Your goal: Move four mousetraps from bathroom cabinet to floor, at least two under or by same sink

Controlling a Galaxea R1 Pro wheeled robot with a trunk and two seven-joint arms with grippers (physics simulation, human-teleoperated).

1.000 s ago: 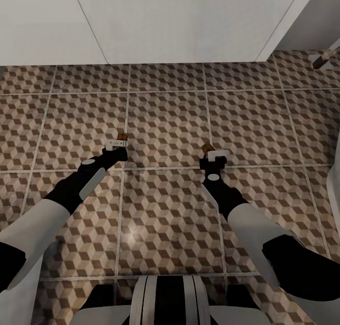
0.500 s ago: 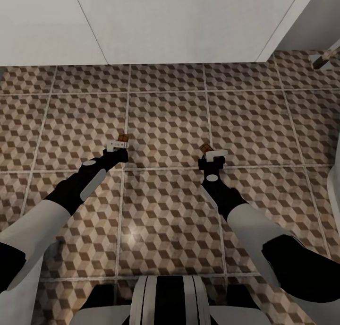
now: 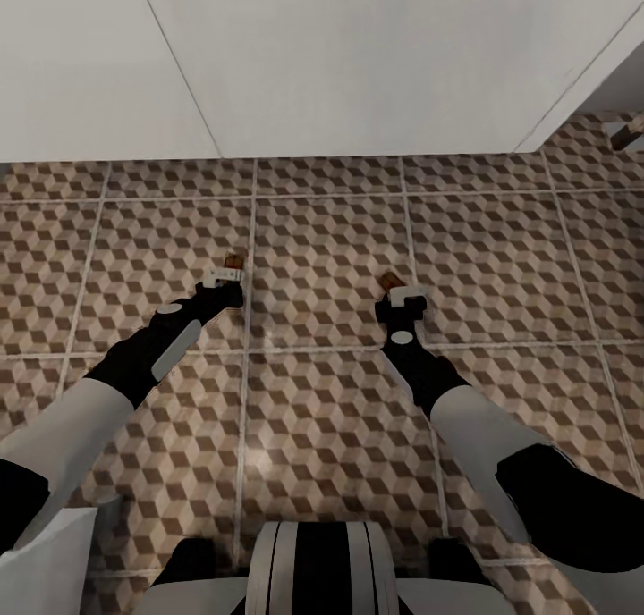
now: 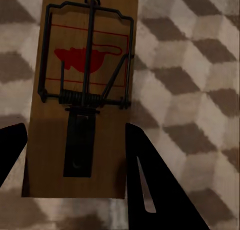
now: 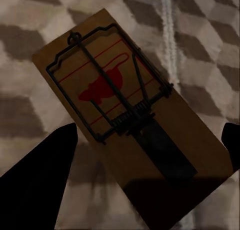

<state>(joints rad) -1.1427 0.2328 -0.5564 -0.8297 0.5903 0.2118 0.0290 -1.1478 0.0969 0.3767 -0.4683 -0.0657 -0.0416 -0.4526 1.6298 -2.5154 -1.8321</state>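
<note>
Wooden mousetraps in both claws; grips themselves hidden.

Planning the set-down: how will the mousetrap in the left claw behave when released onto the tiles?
The mousetrap looks like a flat, rigid wooden board, so it should probably land flat without rolling. It seems light, so it may skid on the bathroom floor. Its wire spring might snag a claw finger.

My floor is tiled in a brown, beige and grey cube pattern with pale grout. The trap in my left gripper is tan wood with black wire and a red mark; my right trap matches. My grippers are black with black tips.
</note>
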